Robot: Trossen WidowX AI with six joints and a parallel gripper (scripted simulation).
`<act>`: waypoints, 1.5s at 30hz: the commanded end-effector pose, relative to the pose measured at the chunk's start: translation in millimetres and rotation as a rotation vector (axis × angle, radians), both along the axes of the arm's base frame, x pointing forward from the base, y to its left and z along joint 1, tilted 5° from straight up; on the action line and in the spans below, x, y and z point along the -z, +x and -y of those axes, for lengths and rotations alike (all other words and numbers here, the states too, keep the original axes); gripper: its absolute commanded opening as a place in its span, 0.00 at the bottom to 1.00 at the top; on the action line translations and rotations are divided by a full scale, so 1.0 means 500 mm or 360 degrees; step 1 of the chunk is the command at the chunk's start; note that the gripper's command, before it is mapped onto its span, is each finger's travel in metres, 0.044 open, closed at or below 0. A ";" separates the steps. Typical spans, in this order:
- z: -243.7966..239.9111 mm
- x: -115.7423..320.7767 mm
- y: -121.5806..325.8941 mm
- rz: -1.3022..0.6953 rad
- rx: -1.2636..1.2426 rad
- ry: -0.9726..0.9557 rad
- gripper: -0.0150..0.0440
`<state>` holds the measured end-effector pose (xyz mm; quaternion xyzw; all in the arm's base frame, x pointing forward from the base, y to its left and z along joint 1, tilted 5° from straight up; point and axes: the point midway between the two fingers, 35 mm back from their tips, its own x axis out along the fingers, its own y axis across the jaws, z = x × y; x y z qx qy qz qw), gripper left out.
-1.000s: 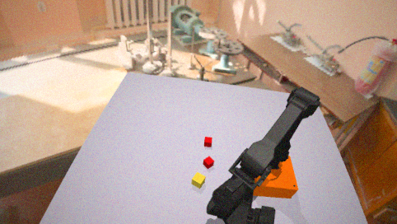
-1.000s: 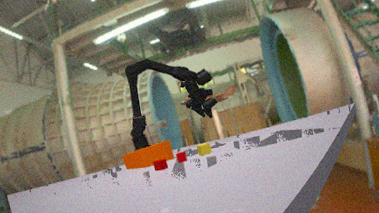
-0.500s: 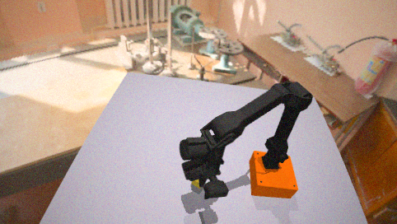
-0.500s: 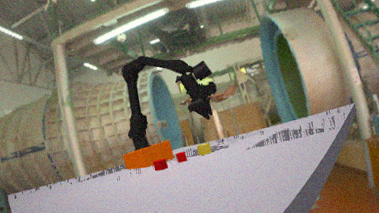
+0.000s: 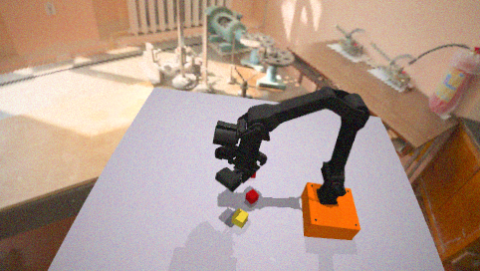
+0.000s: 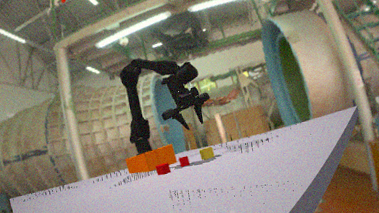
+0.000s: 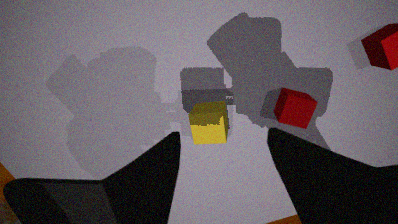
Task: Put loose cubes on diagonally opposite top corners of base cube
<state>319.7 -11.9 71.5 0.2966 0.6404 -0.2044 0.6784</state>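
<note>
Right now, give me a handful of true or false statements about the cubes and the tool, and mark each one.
1. The tool hangs above the table, holding nothing. True.
2. The yellow cube sits on top of a red cube. False: it rests on the table, apart from both red ones.
3. In the wrist view the yellow cube lies between the two fingers. True.
4. There are three red cubes. False: only two show, a nearer red cube and a farther red cube.
5. The tool is shut tight. False: its jaws stand apart.
</note>
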 end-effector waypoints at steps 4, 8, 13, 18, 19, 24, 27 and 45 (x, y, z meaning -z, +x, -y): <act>0.152 -0.001 -0.043 -0.0122 0.0723 -0.0086 0.70; 0.225 -0.003 -0.080 -0.0182 0.1102 -0.0129 0.70; 0.295 -0.006 -0.128 -0.0243 0.1501 -0.0175 0.70; 0.307 -0.006 -0.137 -0.0254 0.1572 -0.0183 0.70; 0.307 -0.006 -0.137 -0.0254 0.1572 -0.0183 0.70; 0.307 -0.003 -0.137 -0.0254 0.1572 -0.0183 0.70; 0.311 0.046 -0.137 -0.0254 0.1572 -0.0183 0.70; 0.314 0.148 -0.146 -0.0255 0.1572 -0.0184 0.70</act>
